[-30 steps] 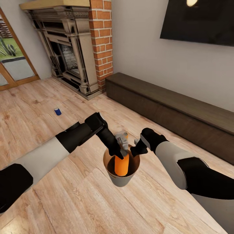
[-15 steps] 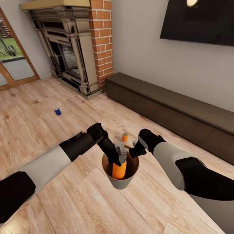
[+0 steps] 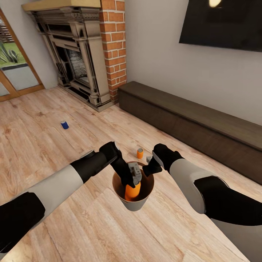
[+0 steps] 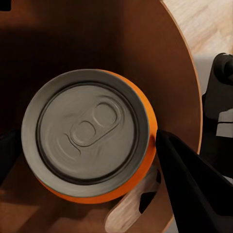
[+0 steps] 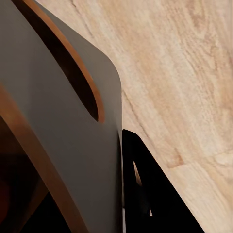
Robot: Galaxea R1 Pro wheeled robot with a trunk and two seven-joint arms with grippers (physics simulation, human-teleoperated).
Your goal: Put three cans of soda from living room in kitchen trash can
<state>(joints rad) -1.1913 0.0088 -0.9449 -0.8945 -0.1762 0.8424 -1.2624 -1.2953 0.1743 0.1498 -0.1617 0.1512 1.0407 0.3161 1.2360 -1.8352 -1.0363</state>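
Note:
The grey trash can (image 3: 135,204) hangs just above the wood floor, and my right gripper (image 3: 148,168) is shut on its far rim. In the right wrist view a black finger (image 5: 145,194) lies against the outside of the grey wall (image 5: 63,131). My left gripper (image 3: 133,177) reaches into the bin, shut on an orange soda can (image 3: 131,191) that sits upright and low inside. The left wrist view shows that can's grey top (image 4: 90,133) against the brown inside (image 4: 160,58). A second orange can (image 3: 139,153) stands on the floor just behind the bin. The blue can (image 3: 64,124) stands far left.
A long low dark cabinet (image 3: 189,116) runs along the wall at right, under a black screen (image 3: 222,23). The stone fireplace (image 3: 72,54) and brick column (image 3: 114,43) stand at the back. A glass door (image 3: 11,69) is at far left. Light wood floor lies all around.
My left gripper has lowered the orange can deeper into the bin. Both arms and the bin shifted slightly, uncovering the second orange can on the floor behind.

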